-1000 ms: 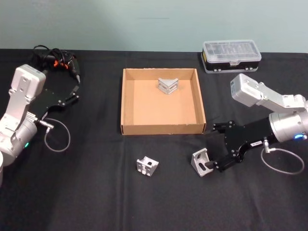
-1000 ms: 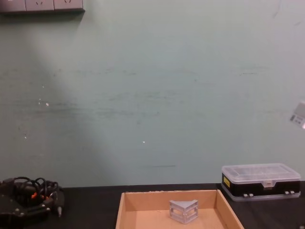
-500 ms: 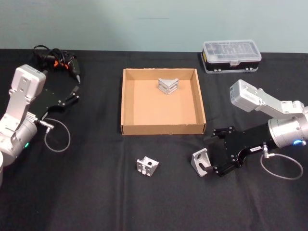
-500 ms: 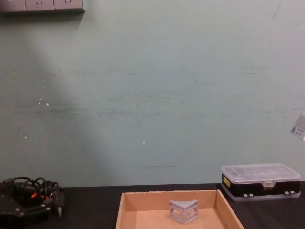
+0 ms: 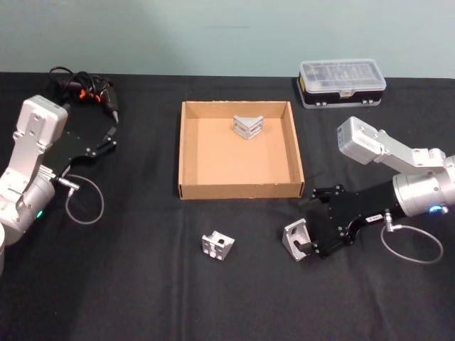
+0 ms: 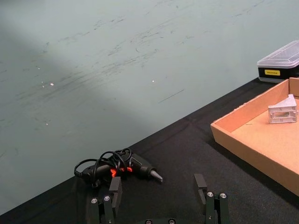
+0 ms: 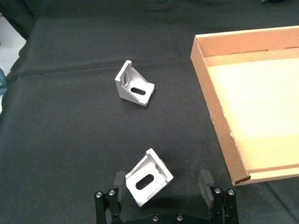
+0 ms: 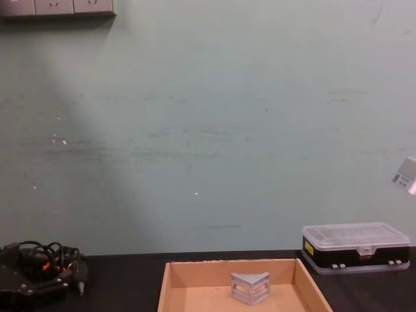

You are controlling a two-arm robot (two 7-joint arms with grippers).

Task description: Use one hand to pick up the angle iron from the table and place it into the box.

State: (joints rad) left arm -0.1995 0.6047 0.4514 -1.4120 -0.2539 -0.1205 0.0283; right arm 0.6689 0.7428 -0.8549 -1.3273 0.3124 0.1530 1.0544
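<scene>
Sitting between parted jaws of right end effector point(image 7: 162, 179): angle iron point(image 7: 147, 184), on table point(image 7: 60, 140).

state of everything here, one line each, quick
right gripper: open, fingers either side of first angle iron
left gripper: open, idle at left
first angle iron: on table, not gripped
second angle iron: loose on table
third angle iron: inside box
box: open-topped
black case: lid shut

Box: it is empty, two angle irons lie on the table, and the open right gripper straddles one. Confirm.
Not empty: the head view shows one angle iron inside the box, near its far wall. The rest stands: two angle irons lie on the table, the open right gripper straddling one.
</scene>
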